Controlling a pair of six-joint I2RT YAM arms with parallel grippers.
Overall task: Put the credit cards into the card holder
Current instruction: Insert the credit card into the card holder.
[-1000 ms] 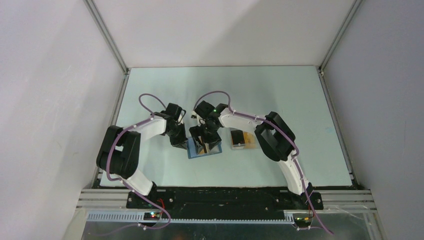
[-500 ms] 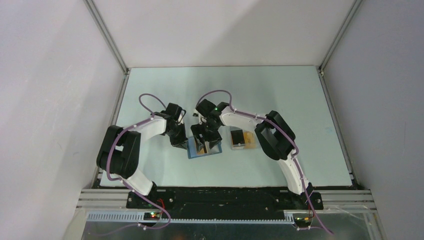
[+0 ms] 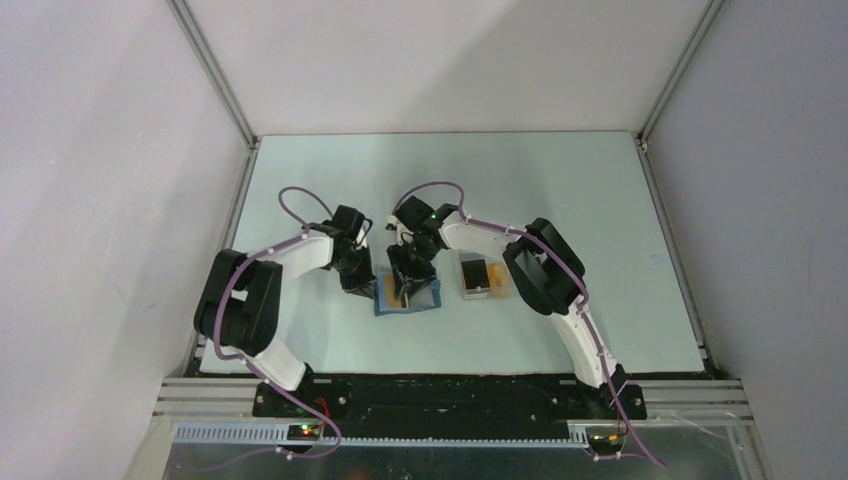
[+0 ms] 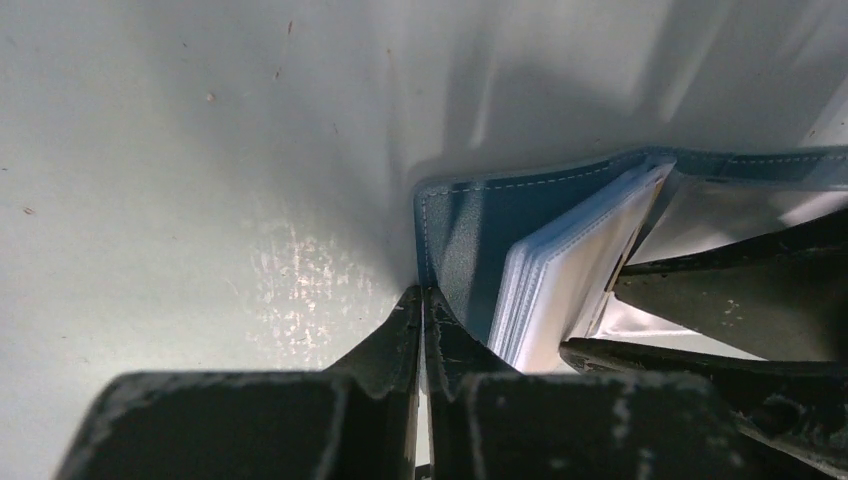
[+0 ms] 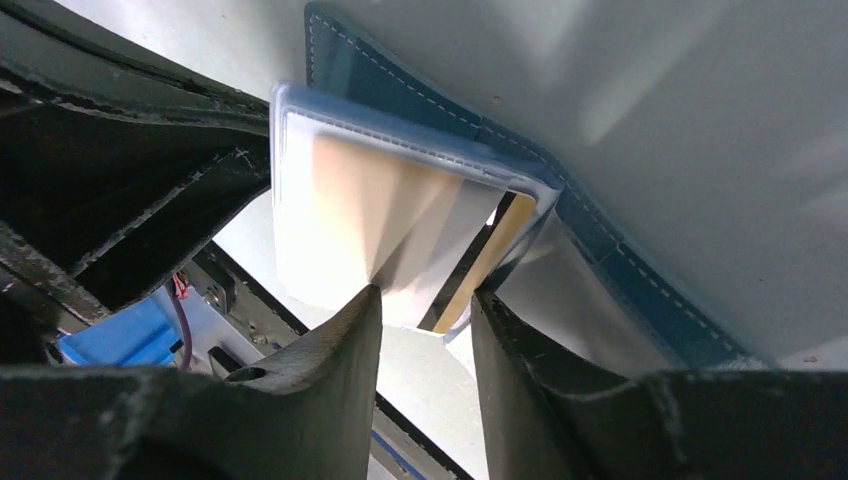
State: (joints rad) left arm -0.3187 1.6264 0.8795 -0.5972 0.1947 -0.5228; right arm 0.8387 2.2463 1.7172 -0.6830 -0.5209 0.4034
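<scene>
Covering card holder [image 3: 429,299] middle, right hand [image 3: 405,293]; yellow card [image 5: 489,263] edge peeking.

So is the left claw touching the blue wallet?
Touching. In the left wrist view, the left gripper, shut, pinches the card holder at its blue cover's edge, with no gap.

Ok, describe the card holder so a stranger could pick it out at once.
On the pale table, look near the middle, where the left gripper and right gripper meet. The card holder lies open right there, left of a clear tray holding cards. It alone is blue and book-like, with stitched edges and clear inner sleeves.
</scene>
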